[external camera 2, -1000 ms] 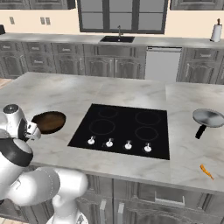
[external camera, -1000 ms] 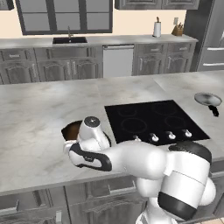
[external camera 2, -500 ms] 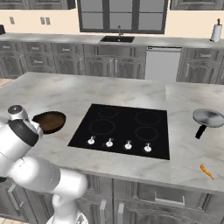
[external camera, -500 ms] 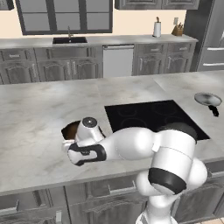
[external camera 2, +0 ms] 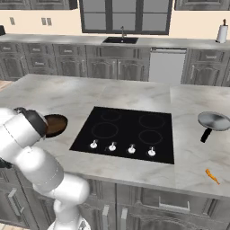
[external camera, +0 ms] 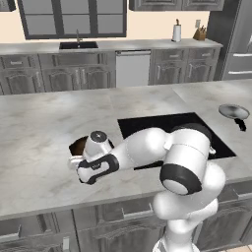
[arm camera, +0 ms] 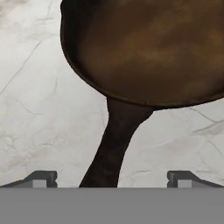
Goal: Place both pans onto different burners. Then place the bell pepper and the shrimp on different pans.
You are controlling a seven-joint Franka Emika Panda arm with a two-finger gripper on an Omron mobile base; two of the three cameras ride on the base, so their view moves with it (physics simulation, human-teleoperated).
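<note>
While hovering over skillet handle (arm camera: pixel 114 148), gripper (arm camera: pixel 112 178) spread wide, holding nothing.

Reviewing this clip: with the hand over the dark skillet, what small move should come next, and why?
Probably ease straight down and close on the skillet's handle. The open gripper straddles it with a fingertip on each side, and the skillet sits on the counter, off the cooktop.

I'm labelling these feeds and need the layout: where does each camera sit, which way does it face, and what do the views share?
Left base view: behind the arm's left, facing forward-down at the island; the arm covers most of the skillet.
Right base view: behind its right, same island; cooktop, steel pan, shrimp, arm at left.
Hand view: on the hand, looking at the skillet's handle between open fingers.
Shared: the skillet shows in all three.
</note>
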